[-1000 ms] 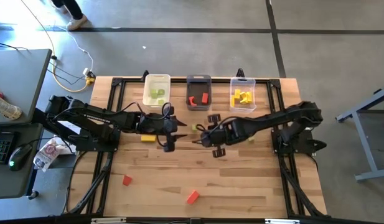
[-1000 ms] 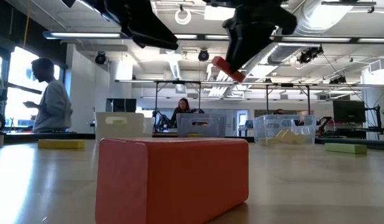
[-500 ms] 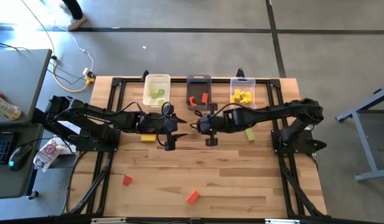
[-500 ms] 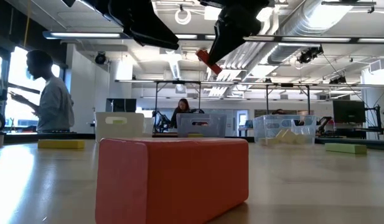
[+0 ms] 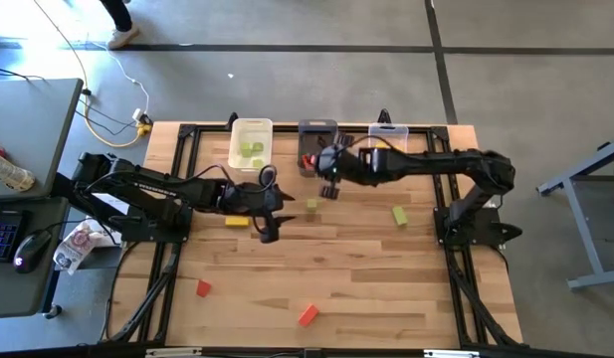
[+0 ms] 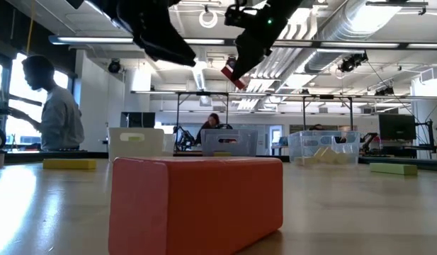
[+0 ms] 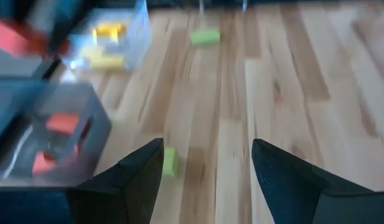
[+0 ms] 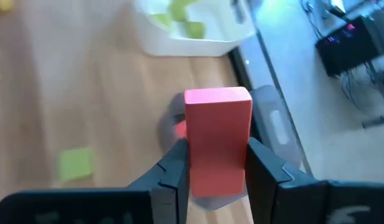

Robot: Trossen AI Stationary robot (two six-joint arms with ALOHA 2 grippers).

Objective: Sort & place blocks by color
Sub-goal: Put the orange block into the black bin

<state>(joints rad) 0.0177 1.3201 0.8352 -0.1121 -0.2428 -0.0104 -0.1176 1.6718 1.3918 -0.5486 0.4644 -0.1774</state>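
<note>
The right gripper (image 5: 329, 175) clamped a red block (image 8: 218, 139) above the dark grey bin (image 5: 314, 128) at the table's far edge, the block's long axis running out along the fingers. The left gripper (image 5: 268, 211), fingers spread and empty, hung near mid-table. Each of the three bins already held blocks. Left on the table (image 5: 386, 288): two red blocks (image 5: 307, 315) by the near edge, two green, one yellow.
</note>
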